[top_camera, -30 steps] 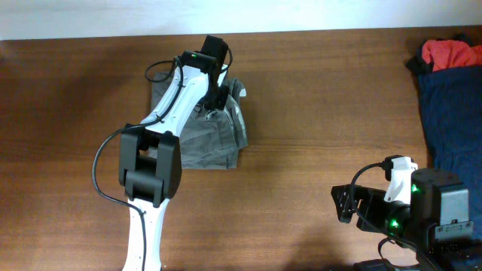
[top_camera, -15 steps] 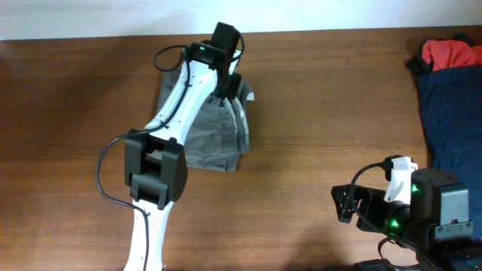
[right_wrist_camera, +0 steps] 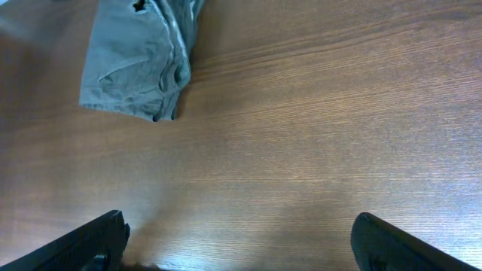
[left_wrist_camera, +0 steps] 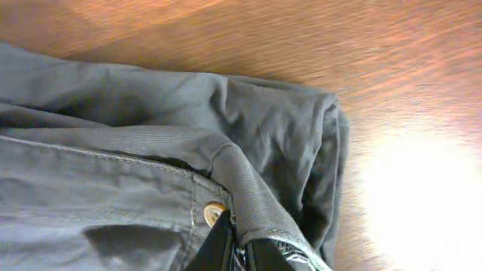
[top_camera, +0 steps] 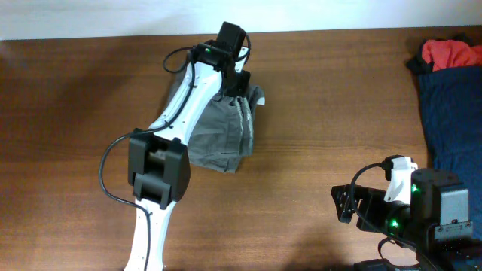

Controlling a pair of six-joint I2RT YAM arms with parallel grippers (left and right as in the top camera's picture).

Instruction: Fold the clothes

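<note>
The grey shorts (top_camera: pixel 222 132) lie folded on the wooden table at centre left. My left gripper (top_camera: pixel 235 81) is at their far right corner, shut on the waistband fabric next to a brass button (left_wrist_camera: pixel 214 211), as the left wrist view (left_wrist_camera: pixel 235 245) shows. The shorts also show in the right wrist view (right_wrist_camera: pixel 139 60). My right gripper (right_wrist_camera: pixel 237 241) is open and empty over bare table at the front right (top_camera: pixel 345 205). A dark navy garment (top_camera: pixel 452 113) and a red one (top_camera: pixel 449 53) lie at the right edge.
The wooden table (top_camera: pixel 331 113) runs to a pale wall strip at the back. The left arm's white links reach from the front edge up over the shorts.
My left gripper has moved to the right with the shorts' waistband in it, dragging the grey shorts to the right. The right arm has not moved.
</note>
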